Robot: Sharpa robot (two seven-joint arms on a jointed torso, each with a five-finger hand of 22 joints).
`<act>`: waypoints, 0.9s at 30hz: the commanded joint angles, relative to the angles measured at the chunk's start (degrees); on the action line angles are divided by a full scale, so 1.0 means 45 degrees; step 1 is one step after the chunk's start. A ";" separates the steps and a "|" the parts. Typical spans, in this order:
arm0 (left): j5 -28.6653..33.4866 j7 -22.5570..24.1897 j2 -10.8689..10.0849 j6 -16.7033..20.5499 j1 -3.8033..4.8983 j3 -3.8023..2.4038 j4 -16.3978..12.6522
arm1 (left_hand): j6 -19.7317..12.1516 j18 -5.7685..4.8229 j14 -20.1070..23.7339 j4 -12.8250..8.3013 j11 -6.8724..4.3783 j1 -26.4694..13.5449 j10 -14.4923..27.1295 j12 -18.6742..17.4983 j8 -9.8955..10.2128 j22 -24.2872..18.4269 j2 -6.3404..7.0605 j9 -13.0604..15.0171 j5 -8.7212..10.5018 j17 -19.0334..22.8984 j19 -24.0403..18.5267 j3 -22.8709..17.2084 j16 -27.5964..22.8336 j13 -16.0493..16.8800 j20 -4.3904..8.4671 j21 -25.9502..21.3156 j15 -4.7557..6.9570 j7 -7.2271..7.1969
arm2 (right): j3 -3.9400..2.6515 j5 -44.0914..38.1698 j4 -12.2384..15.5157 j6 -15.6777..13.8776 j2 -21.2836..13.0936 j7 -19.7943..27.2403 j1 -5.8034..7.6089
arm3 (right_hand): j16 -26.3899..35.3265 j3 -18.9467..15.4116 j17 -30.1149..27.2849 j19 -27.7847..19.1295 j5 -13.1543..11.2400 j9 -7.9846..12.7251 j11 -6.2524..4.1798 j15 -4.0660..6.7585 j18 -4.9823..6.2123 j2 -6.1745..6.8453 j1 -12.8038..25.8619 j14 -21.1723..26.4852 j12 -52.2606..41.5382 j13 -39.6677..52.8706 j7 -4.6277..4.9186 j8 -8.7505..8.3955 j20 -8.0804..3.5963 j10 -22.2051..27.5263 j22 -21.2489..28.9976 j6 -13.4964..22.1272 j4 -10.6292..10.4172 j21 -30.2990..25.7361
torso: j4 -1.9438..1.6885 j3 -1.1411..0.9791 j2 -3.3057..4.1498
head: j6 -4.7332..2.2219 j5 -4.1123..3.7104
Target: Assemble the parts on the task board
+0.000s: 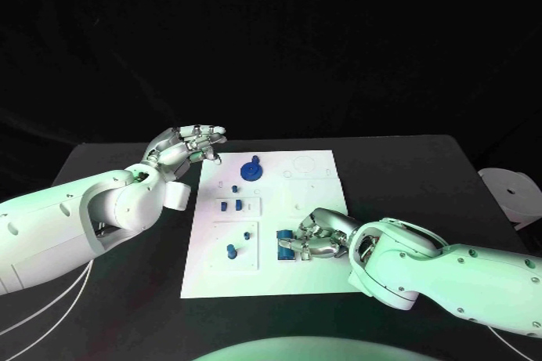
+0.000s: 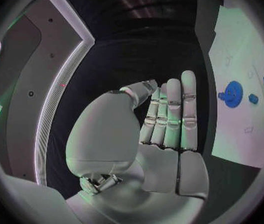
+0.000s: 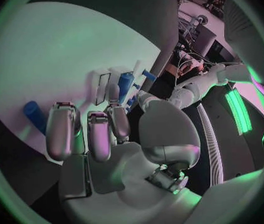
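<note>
One task board (image 1: 294, 220), white, mid-surface. Blue parts on it, counted from the head view:
- one round disc part (image 1: 251, 171) at the board's 11 o'clock
- two small pieces side by side (image 1: 232, 206) in a recessed square left of centre, plus one tiny piece (image 1: 235, 189) just above them
- two pegs (image 1: 233, 252) toward 8 o'clock
- one blue cylinder (image 1: 285, 247) at 6 o'clock, partly hidden by fingers

Two hands: left hand (image 1: 186, 150), right hand (image 1: 319, 236). One black surface (image 1: 429, 181)
</note>
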State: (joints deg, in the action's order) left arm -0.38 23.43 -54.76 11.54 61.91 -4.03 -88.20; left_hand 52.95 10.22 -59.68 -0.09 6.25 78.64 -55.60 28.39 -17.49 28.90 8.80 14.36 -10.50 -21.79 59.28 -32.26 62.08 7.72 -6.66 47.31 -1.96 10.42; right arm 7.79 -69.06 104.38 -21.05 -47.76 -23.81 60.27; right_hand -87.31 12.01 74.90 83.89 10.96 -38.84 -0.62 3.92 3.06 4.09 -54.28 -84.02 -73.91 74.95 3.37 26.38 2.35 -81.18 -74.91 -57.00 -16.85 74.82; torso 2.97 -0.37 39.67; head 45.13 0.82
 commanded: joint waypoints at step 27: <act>-0.0033 0.0078 -0.0014 -0.0209 -0.0009 -0.0007 -0.0012 | -0.0099 0.0077 0.0072 -0.0117 0.0027 -0.0116 0.0104 0.0094 0.0035 0.0020 -0.0058 0.0025 -0.0068 -0.0015 -0.0058 -0.0011 0.0049 0.0015 -0.0067 0.0021 0.0004 -0.0036 | -0.0017 0.0070 0.1035 -0.1500 -0.1749 0.1599 0.0383 | 0.0023 -0.0146 0.1531 0.0187 0.0757 0.0116 0.0169 -0.0076 0.0030 0.0282 -0.2824 -0.0972 -0.0168 0.0578 0.0252 -0.0552 0.0038 -0.0149 -0.2392 0.0673 0.0235 -0.0532 | 0.0074 0.0019 -0.0047 | -0.0053 -0.0139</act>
State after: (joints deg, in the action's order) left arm -0.38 23.41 -54.89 11.53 61.90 -4.03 -88.14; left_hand 52.74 10.22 -59.68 -0.25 6.25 78.64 -55.60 28.61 -17.49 28.89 8.80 14.42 -10.50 -21.78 59.28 -32.42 62.07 7.71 -6.66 47.31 -1.96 10.21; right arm 7.68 -69.53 108.86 -25.01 -55.46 -19.89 62.01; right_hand -87.31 11.48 74.90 83.89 14.10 -38.34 -0.29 3.91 3.07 5.37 -66.88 -84.02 -74.58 74.93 4.52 24.01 2.36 -81.90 -74.94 -54.21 -16.05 72.65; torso 3.19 -0.31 39.51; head 44.94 0.38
